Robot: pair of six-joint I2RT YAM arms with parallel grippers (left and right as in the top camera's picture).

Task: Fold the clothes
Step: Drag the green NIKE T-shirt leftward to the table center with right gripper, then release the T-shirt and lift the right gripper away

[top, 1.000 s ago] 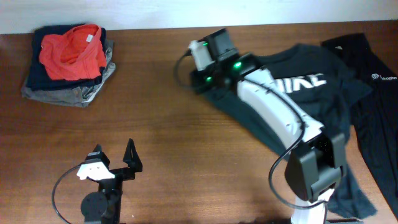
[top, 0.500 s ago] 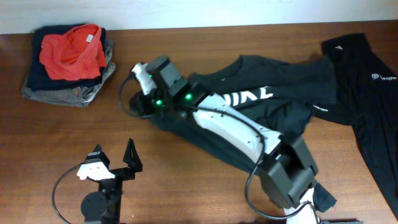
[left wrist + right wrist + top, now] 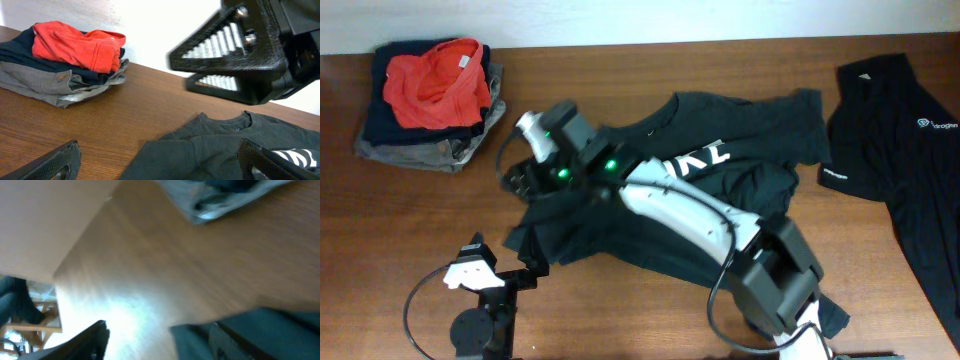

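Shirt (image 3: 585,238) dragged left; right gripper (image 3: 517,180) jaws seemingly parted, left gripper (image 3: 504,258) spread wide

**Camera layout: one fixed overhead view, two wrist-mounted views.**
The overhead camera looked steeply down from well above and covered the whole tabletop (image 3: 600,70), from the stack of folded clothes (image 3: 430,100) at the far left to the black shirt (image 3: 750,110) near centre. The left wrist camera sat low, just above the wood, and faced almost level toward the far edge and the pale wall. The left arm's fingers (image 3: 55,162) framed its lower corners, and the right arm's fingers (image 3: 230,42) stood close at upper right. It shared the stack and the shirt with the overhead view. The right wrist camera was rolled, blurred and well above the tabletop, with the stack's corner at its top edge.
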